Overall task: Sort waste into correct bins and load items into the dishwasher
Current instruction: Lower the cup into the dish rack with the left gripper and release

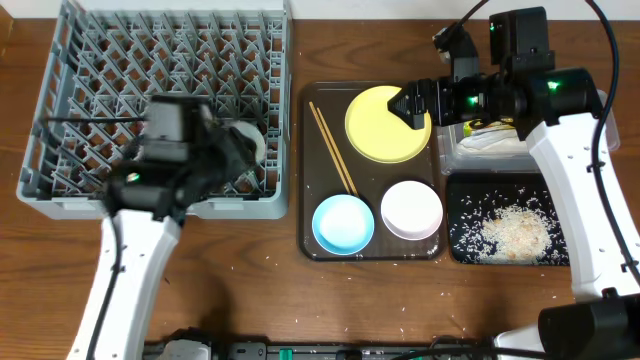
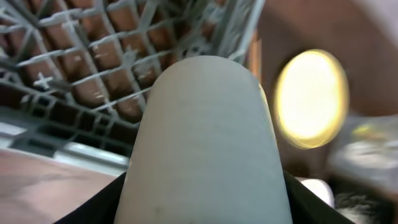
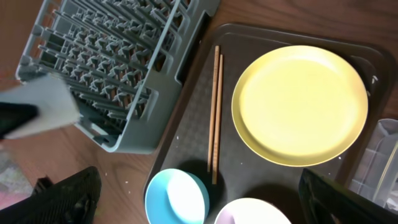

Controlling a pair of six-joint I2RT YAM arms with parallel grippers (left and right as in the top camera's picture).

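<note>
Cup: the small white cup (image 2: 205,143) is over the near right corner of the dish rack (image 1: 150,50), filling the left wrist view; whether it touches the pegs can't be told.
Left gripper: the left gripper (image 1: 240,150) is clamped on the cup, a dark finger (image 2: 93,205) on either side of it.
Rack: grey, at the table's far left.
Right gripper: the right gripper (image 1: 408,104) hangs above the yellow plate (image 1: 380,125), jaws wide apart and nothing between them.
Brown tray: the brown tray (image 1: 315,180) lies just right of the rack, with the plate at the back, chopsticks (image 1: 332,148) lying side by side to its left, and a blue bowl (image 1: 343,222) and a white bowl (image 1: 411,210) in front.
Tub: the clear tub (image 1: 470,155) sits right of the brown tray, partly under the right arm.
Black tray: the black tray (image 1: 460,190), in front of the tub, has rice (image 1: 515,232) scattered in it.
</note>
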